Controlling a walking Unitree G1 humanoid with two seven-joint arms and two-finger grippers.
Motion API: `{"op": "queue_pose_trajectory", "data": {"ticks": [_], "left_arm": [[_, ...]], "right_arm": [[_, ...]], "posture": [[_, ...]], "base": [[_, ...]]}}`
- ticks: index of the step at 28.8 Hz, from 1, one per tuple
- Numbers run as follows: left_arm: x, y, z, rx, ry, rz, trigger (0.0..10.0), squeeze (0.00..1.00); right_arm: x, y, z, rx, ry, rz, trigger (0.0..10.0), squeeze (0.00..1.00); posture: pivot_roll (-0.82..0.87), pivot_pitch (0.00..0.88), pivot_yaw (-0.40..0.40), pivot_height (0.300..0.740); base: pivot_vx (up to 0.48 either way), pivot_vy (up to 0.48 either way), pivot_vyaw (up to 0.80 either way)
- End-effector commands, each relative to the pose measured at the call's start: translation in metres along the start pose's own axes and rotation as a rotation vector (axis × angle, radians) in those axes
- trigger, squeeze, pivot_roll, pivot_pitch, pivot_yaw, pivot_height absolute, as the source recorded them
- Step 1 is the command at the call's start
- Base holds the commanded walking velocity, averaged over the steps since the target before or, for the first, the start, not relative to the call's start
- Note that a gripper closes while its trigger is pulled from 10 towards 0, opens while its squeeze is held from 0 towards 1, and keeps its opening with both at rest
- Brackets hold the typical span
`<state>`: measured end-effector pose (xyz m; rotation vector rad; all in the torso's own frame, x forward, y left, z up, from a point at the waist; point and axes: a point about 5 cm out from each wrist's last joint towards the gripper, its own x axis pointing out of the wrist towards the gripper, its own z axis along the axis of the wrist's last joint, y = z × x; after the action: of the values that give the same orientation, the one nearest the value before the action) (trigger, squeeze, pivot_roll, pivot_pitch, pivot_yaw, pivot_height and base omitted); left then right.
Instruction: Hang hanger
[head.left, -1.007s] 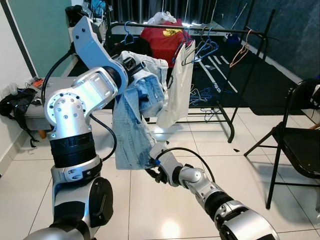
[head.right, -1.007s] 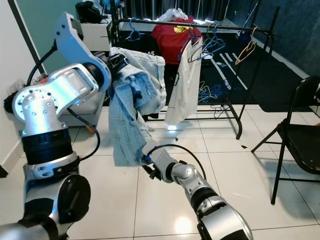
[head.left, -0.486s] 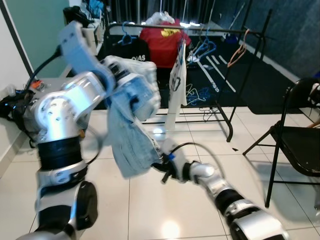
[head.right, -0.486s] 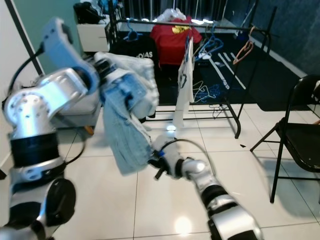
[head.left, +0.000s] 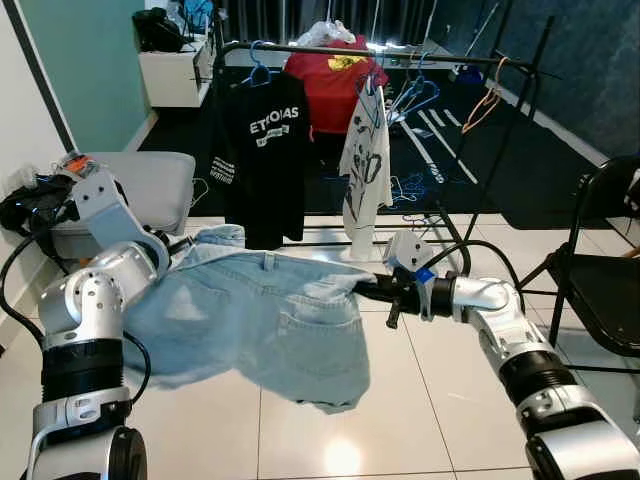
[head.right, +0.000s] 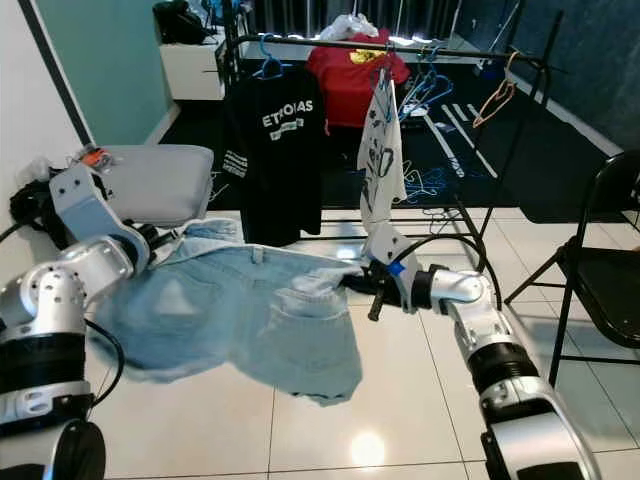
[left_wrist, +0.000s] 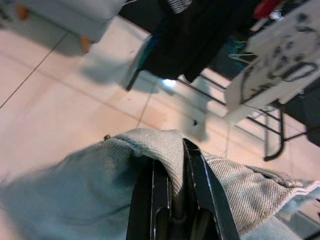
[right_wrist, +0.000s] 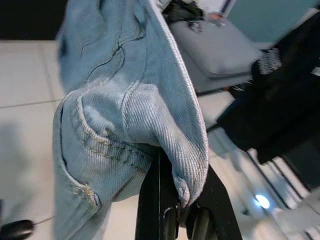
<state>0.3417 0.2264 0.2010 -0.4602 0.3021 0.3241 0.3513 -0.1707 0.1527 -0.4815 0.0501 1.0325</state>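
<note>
A second before, you held the denim garment bunched high at your left shoulder; by this moment you had lowered your left arm, raised your right and pulled it out flat between them.

Left eye view: the pale blue jeans (head.left: 270, 325) hung stretched like a sheet in front of you, above the tiled floor (head.left: 440, 400), a back pocket facing up. Your left pincer (head.left: 172, 252) held one end of the waistband and your right pincer (head.left: 368, 289) held the other. The cloth looked heavy, soft and faded, sagging in the middle. Beyond it stood the black metal clothes rack (head.left: 520, 64), carrying a black printed T-shirt (head.left: 263, 150), a white printed garment (head.left: 366, 170) and several bare wire hangers (head.left: 482, 103), with a red garment behind it.

Right eye view: same scene; a black folding chair (head.right: 598, 270) stood to your right and a grey padded seat (head.right: 160, 182) to your left.

Left wrist view: your fingers (left_wrist: 196, 175) were closed on a thick folded edge of denim.

Right wrist view: your fingers (right_wrist: 152, 200) pinched a folded edge of the waistband.

As I judge it, you were early in the task: I could not make out a hanger in the jeans, and nothing you held had yet reached the rail, which stood well apart.
</note>
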Motion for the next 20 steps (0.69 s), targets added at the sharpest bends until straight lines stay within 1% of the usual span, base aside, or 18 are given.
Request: {"op": "queue_pose_trajectory", "data": {"ticks": [1,2,3,4,5,6,7,8,9,10,11,12,14,15,17,18,19,20], "left_arm": [[-0.004,0.010,-0.007,0.001,0.013,-0.009,5.6,0.00],[-0.004,0.010,-0.007,0.001,0.013,-0.009,5.6,0.00],[-0.006,0.009,-0.012,0.009,0.026,-0.057,9.5,0.00],[-0.006,0.009,-0.012,0.009,0.026,-0.057,9.5,0.00],[-0.008,0.009,-0.016,0.014,0.033,-0.095,10.0,0.00],[-0.008,0.009,-0.016,0.014,0.033,-0.095,10.0,0.00],[-0.010,0.008,-0.019,0.017,0.037,-0.137,10.0,0.29],[-0.011,0.009,-0.025,-0.007,0.057,-0.169,10.0,1.00],[-0.011,0.009,-0.025,-0.007,0.057,-0.169,10.0,1.00],[-0.012,0.015,-0.036,0.042,0.085,-0.187,10.0,1.00],[-0.012,0.015,-0.036,0.042,0.085,-0.187,10.0,1.00],[-0.013,0.017,-0.039,0.069,0.092,-0.184,10.0,1.00],[-0.013,0.017,-0.039,0.069,0.092,-0.184,10.0,1.00],[-0.014,0.020,-0.041,0.131,0.083,-0.184,10.0,0.00],[-0.016,0.021,-0.040,0.158,0.064,-0.206,10.0,0.00],[-0.022,0.020,-0.037,0.220,0.018,-0.278,10.0,0.00],[-0.022,0.020,-0.037,0.220,0.018,-0.278,10.0,0.00],[-0.028,0.018,-0.037,0.293,-0.010,-0.354,10.0,0.00]], "right_arm": [[-0.016,-0.020,0.009,-0.046,-0.015,-0.098,0.0,0.00],[-0.016,-0.020,0.009,-0.046,-0.015,-0.098,0.0,0.00],[-0.018,-0.023,0.015,-0.062,-0.029,-0.104,0.0,0.00],[-0.018,-0.023,0.015,-0.062,-0.029,-0.104,0.0,0.00],[-0.019,-0.025,0.019,-0.073,-0.036,-0.104,0.0,0.00],[-0.019,-0.025,0.019,-0.073,-0.036,-0.104,0.0,0.00],[-0.019,-0.025,0.023,-0.079,-0.041,-0.090,0.0,0.00],[-0.017,-0.023,0.026,-0.083,-0.044,-0.052,0.0,0.00],[-0.017,-0.023,0.026,-0.083,-0.044,-0.052,0.0,0.00],[-0.013,-0.016,0.030,-0.101,-0.038,0.035,0.0,0.00],[-0.013,-0.016,0.030,-0.101,-0.038,0.035,0.0,0.00],[-0.012,-0.014,0.030,-0.106,-0.036,0.062,0.0,0.00],[-0.012,-0.014,0.030,-0.106,-0.036,0.062,0.0,0.00],[-0.010,-0.010,0.030,-0.128,-0.035,0.106,0.0,0.00],[-0.009,-0.008,0.031,-0.156,-0.037,0.140,0.0,0.00],[-0.007,-0.008,0.035,-0.191,-0.042,0.173,0.0,0.00],[-0.007,-0.008,0.035,-0.191,-0.042,0.173,0.0,0.00],[-0.005,-0.009,0.040,-0.226,-0.048,0.198,0.0,0.00]], "posture": [[0.06,0.026,-0.034,0.740],[0.06,0.026,-0.034,0.740],[0.06,0.027,-0.036,0.740],[0.06,0.027,-0.036,0.740],[0.06,0.027,-0.038,0.740],[0.06,0.027,-0.038,0.740],[0.06,0.027,-0.039,0.740],[0.05,0.028,-0.041,0.740],[0.05,0.028,-0.041,0.740],[0.05,0.027,-0.047,0.740],[0.05,0.027,-0.047,0.740],[0.05,0.027,-0.047,0.740],[0.05,0.027,-0.047,0.740],[0.04,0.029,-0.049,0.740],[0.04,0.030,-0.050,0.740],[0.04,0.031,-0.053,0.740],[0.04,0.031,-0.053,0.740],[0.03,0.031,-0.057,0.740]], "base": [[0.000,0.000,0.00],[0.000,0.000,0.00],[0.000,0.000,0.00],[0.000,0.000,0.00],[0.000,0.000,0.00],[0.000,0.000,0.00],[0.000,0.000,0.00],[0.000,0.000,0.00],[0.000,0.000,0.00],[0.000,0.000,0.00],[0.000,0.000,0.00],[0.000,0.000,0.00],[0.000,0.000,0.00],[0.000,0.000,0.00],[0.000,0.000,0.00],[0.000,0.000,0.00],[0.000,0.000,0.00],[0.000,0.000,0.00]]}}
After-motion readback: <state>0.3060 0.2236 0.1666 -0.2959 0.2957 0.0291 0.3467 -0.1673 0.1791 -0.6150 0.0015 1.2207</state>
